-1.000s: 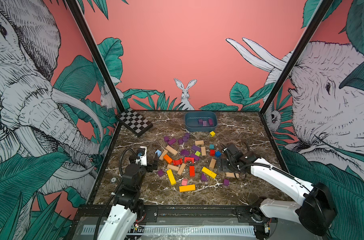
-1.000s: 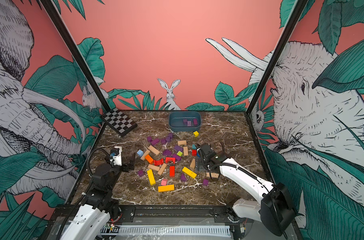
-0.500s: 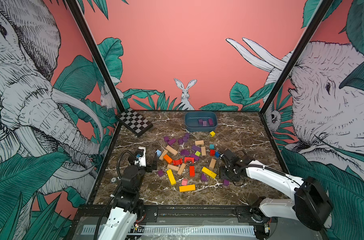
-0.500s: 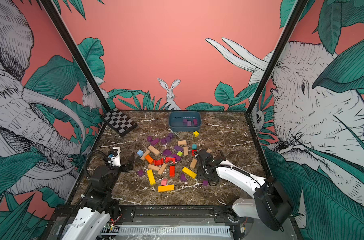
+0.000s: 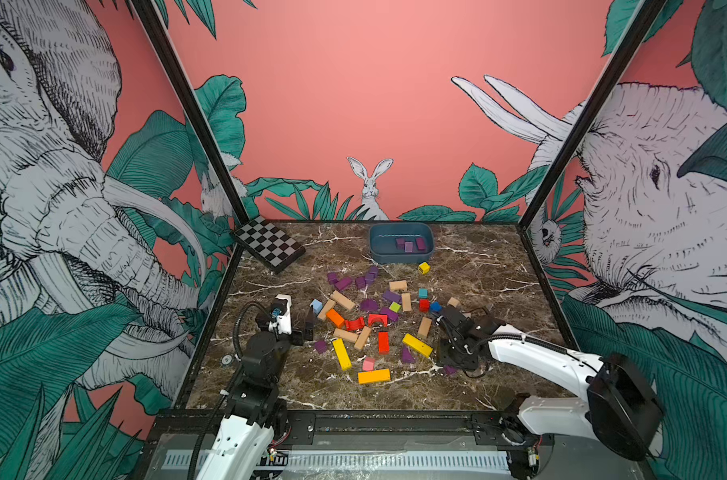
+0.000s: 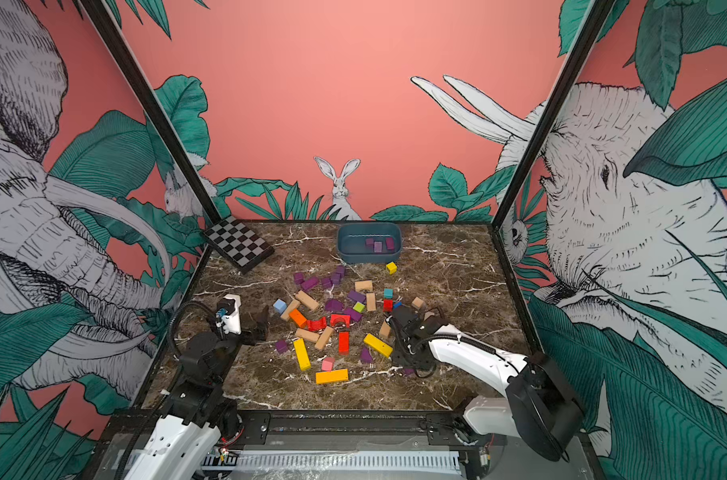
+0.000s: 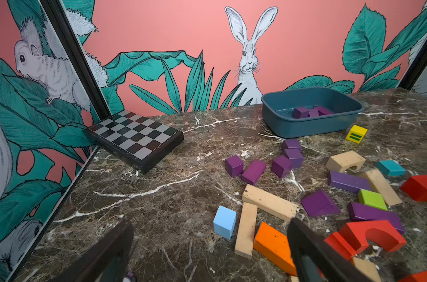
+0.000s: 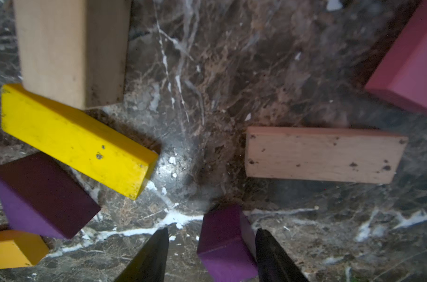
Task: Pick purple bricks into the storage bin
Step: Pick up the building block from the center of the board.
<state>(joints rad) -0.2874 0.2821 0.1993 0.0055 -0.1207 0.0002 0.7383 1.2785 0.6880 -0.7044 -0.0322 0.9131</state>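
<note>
Moved: the right arm had dropped and drawn back from the right edge of the pile to the near right of the table, its jaws narrowing; the left arm had barely shifted.
Near right: the right gripper (image 8: 212,232) straddled a small purple cube (image 8: 225,246). One finger (image 8: 273,256) lay against its side and the other stood off with a gap, so it was not yet clamped.
Cube's place: on the marble table (image 8: 232,73), near a yellow bar (image 8: 78,139) and a tan bar (image 8: 324,155), touching neither.
Handling: probably light, rigid painted wood, smooth enough to slip. It was best pinched on two opposite flat faces, centred, since it sat slightly skewed to the jaws.
Near left: the left gripper (image 7: 210,254) was spread wide and empty.
Mid-table: other purple bricks (image 5: 353,280) lay among the mixed blocks.
Far end: the storage bin (image 5: 399,258) held three purple ones.
</note>
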